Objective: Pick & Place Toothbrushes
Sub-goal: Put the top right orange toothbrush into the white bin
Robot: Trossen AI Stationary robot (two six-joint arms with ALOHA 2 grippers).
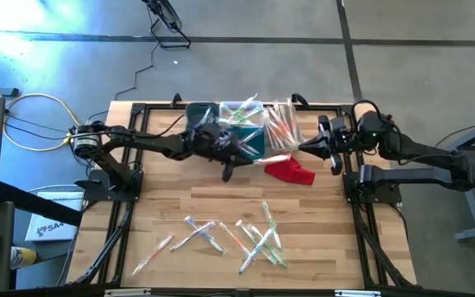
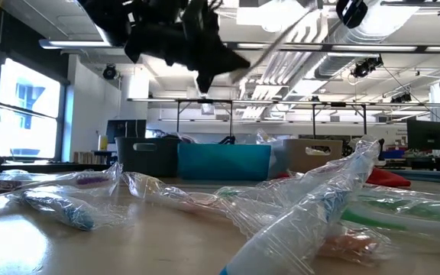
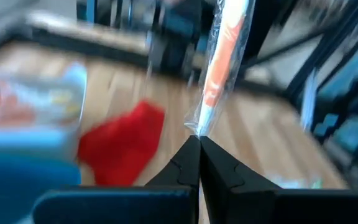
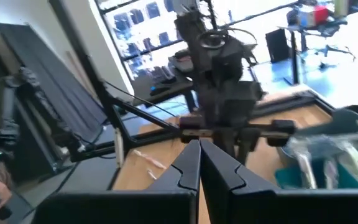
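Left arm carries one orange toothbrush toward the right gripper; right arm waits, fingers closed on nothing.

You see, in the overhead view, a pale wooden table (image 1: 221, 202) with small rectangular bins (image 1: 250, 124) holding wrapped brushes at upper centre, and a scatter of clear-wrapped toothbrushes (image 1: 254, 235) still lying loose at lower centre. The dark left arm stretches from the left edge to mid-frame, its left gripper (image 1: 236, 158) near the teal bin and a crumpled red cloth (image 1: 291, 172). It pinches the wrapper tail of an orange-handled toothbrush (image 3: 222, 62), fingers fully closed. Because only thin film is held, move slowly, hold the brush out for the right gripper to take, then release. The right gripper (image 1: 308, 147) sits closed and empty at right of centre.
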